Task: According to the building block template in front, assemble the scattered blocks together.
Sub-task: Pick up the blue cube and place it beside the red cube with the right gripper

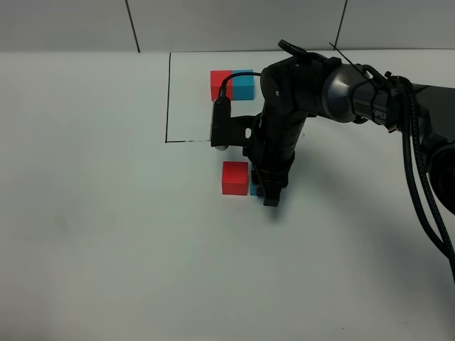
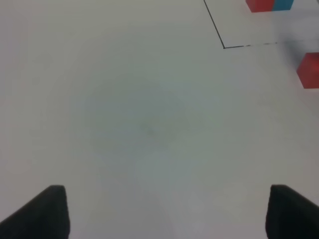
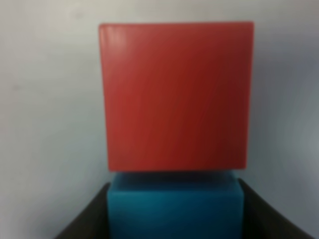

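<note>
Gripping one cyan cube (image 3: 174, 206) beside one red cube (image 3: 174, 94), right gripper (image 1: 269, 193); left gripper (image 2: 164, 211) gapes wide

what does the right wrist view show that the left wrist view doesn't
Only the right wrist view shows the loose blue block, sitting between the right gripper fingers and touching the loose red block. Only the left wrist view shows the template pair, the corner of the black drawn line, and the left gripper, open over bare table. Both show the loose red block, which the left wrist view catches only at its edge.
</note>
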`<state>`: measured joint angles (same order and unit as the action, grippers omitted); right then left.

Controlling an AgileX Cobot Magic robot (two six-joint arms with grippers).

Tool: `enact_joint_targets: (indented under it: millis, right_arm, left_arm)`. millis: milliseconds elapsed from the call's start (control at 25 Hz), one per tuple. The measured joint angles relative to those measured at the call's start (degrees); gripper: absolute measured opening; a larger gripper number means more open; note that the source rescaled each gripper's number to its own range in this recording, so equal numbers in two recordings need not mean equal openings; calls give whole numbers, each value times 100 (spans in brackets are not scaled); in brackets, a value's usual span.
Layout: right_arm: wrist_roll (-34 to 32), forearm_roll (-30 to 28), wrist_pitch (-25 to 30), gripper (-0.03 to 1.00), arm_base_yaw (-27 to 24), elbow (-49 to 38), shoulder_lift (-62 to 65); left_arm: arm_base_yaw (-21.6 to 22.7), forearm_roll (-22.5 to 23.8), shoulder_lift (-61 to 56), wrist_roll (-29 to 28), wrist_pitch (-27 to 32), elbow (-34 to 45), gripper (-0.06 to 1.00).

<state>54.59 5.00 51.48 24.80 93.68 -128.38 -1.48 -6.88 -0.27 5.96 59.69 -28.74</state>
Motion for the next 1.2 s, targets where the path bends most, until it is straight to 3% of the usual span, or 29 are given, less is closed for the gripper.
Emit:
enact_joint_targets:
  millis: [1080, 1160, 1200]
  right_arm:
    - [316, 43, -77, 1, 66, 4, -11]
    - [316, 43, -82, 4, 66, 4, -11]
    - [316, 43, -87, 11, 66, 4, -11]
  left_arm:
    - [0, 0, 0, 0, 0, 0, 69]
    - [0, 0, 0, 0, 0, 0, 69]
    - [0, 0, 0, 0, 0, 0, 69]
